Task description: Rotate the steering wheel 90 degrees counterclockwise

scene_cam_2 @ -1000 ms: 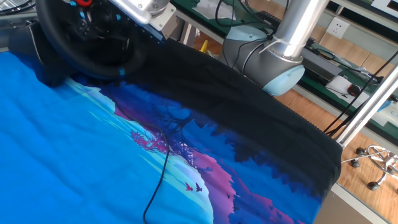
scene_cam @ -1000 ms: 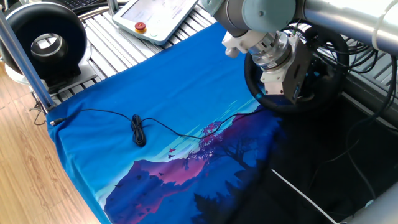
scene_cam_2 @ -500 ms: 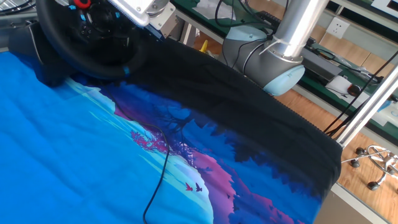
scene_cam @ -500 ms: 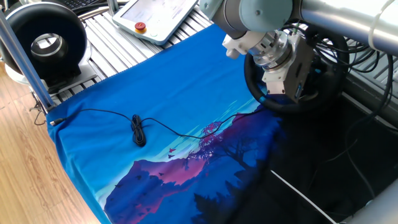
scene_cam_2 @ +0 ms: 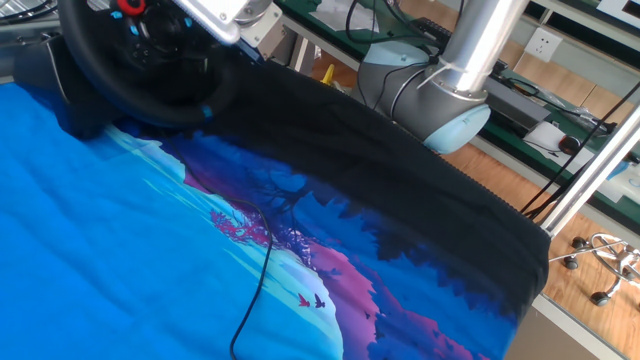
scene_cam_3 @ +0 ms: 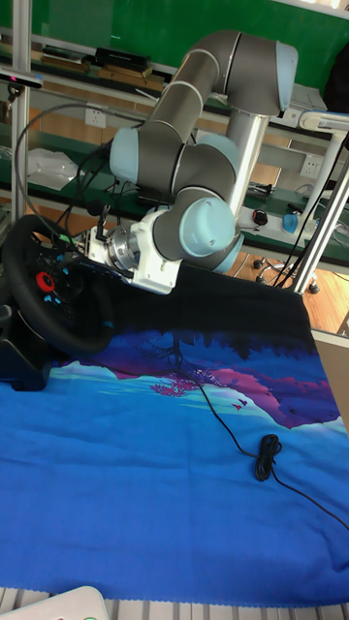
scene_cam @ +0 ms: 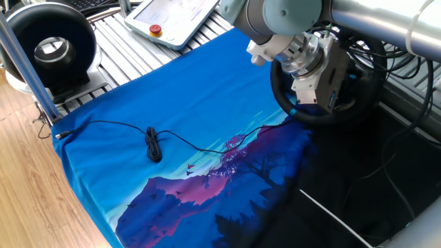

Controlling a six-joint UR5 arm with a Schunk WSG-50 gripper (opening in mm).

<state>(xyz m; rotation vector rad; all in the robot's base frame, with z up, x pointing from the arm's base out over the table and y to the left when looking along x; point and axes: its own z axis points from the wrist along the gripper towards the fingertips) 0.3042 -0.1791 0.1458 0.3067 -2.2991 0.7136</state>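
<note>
Turning the steering wheel calls for a firm hold on its padded, stiff rim; the gripper sits against it, jaw state indiscernible.

I am seeing wooden floor lying beside table; green wall standing behind; workbench carrying cables; wheeled chair base sitting right.
</note>
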